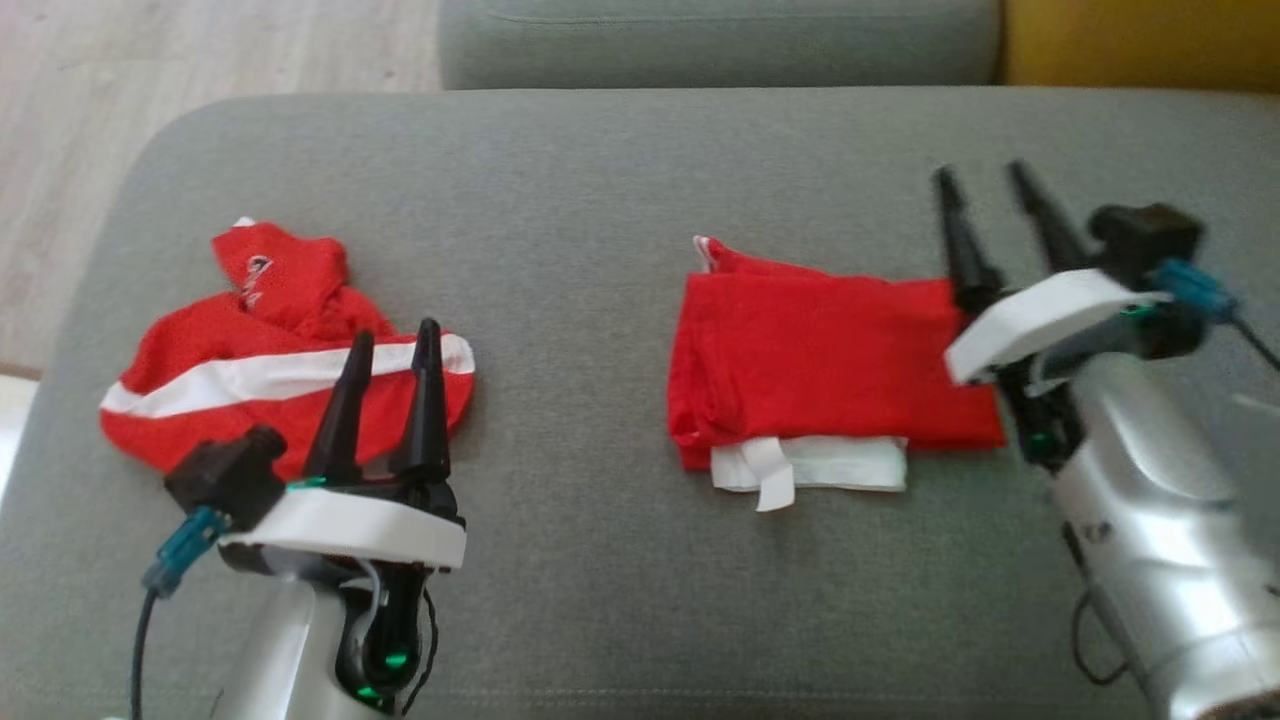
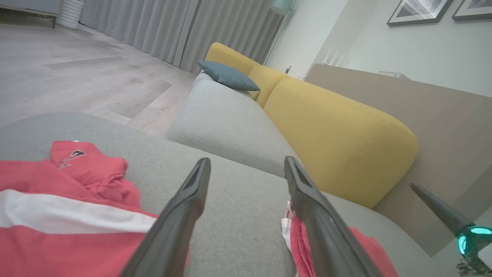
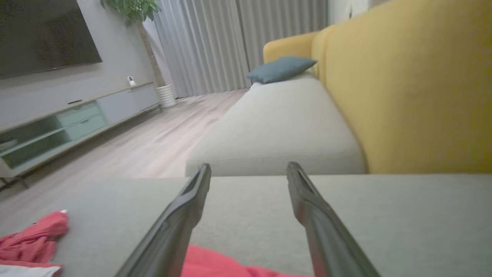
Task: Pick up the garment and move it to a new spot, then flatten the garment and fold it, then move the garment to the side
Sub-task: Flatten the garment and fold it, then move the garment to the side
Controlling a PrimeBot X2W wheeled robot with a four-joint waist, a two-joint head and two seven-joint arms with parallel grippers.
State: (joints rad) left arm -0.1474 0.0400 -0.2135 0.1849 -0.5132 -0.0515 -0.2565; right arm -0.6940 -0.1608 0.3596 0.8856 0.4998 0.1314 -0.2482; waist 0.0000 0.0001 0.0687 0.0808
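The left gripper is seen with its fingers parted and nothing held between them. In the head view they are seen over the right edge of a crumpled garment, red with a white stripe, which is bunched on the left part of a grey cushion. Whether the cloth is touched cannot be told.

The right gripper is likewise spread, with nothing gripped. Its fingers are pointed up past the right end of a folded garment. That garment, red with a white layer shown at its near edge, is laid flat just right of the cushion's middle, well apart from the crumpled one. In the left wrist view it is partly hidden under the right-hand finger.

Beyond the cushion a grey seat, a yellow backrest and a blue pillow are seen, with a wooden floor to the side.
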